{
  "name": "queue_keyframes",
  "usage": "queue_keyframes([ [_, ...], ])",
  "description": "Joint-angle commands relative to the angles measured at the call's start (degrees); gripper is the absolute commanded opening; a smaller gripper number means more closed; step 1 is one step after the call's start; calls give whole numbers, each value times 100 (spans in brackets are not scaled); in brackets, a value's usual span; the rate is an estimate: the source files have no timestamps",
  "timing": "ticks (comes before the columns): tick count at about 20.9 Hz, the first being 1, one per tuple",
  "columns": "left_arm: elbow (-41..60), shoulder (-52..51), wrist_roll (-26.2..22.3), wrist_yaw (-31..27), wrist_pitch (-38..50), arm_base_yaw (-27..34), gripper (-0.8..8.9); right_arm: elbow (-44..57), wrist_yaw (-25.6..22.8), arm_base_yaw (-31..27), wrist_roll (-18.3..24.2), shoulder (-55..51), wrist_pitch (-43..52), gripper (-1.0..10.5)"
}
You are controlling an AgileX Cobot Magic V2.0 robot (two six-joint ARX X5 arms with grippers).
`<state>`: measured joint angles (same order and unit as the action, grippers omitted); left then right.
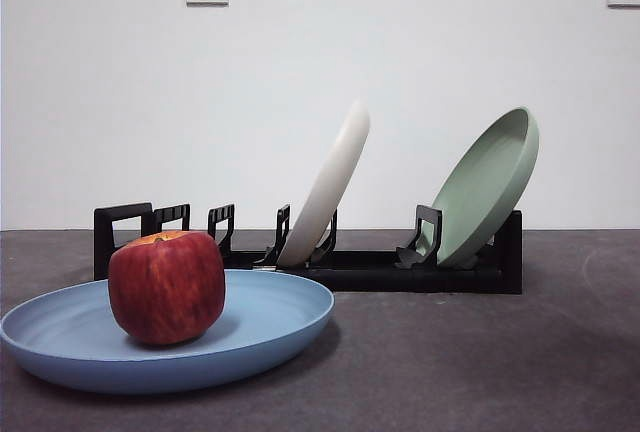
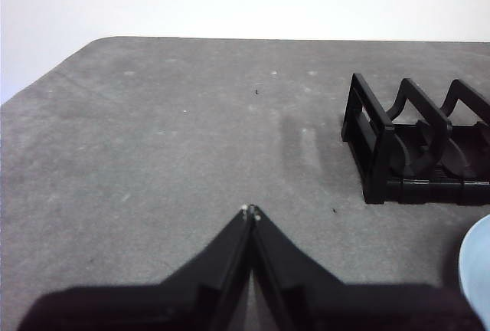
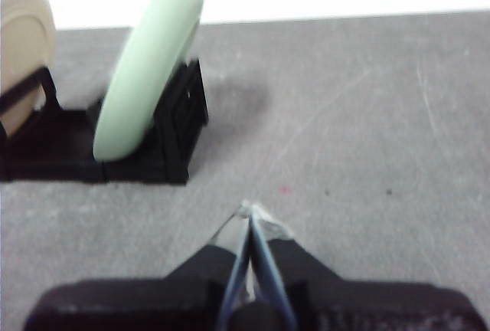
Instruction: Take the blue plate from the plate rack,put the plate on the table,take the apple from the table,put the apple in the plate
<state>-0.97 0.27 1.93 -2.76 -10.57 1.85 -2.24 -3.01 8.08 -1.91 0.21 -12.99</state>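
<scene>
The left hand (image 2: 251, 212) hung with its two black jaws pressed together, gripping nothing, over bare grey surface (image 2: 168, 139) beside the looped end of the plate rack (image 2: 413, 155). The right hand (image 3: 256, 212) was likewise pinched closed and empty, near the rack's other end, where the pale green plate (image 3: 149, 63) leaned.

Out in front, the blue plate (image 1: 260, 337) lay flat on the surface, just ahead of the rack, and the apple (image 1: 166, 285) sat inside it, near its middle. By that layout, every step of the task looked finished; the next move seemed to call only for the arms to stay clear of the plate.

The blue plate was matte, shallow and wide with a raised rim. The apple was dark red, blocky and faintly streaked. The rack was low black plastic with upright slotted holders, carrying a cream-white plate (image 1: 330, 182) tilted beside the green one.
</scene>
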Motion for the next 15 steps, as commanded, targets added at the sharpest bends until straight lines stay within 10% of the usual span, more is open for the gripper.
queue_keyframes([
  [1, 74, -15, -28, 11, 22, 13, -3, 96, 9, -114, -70, -15, 57, 1],
  [15, 74, -15, -26, 11, 24, 13, -3, 101, -37, -278, -424, 7, 79, 1],
])
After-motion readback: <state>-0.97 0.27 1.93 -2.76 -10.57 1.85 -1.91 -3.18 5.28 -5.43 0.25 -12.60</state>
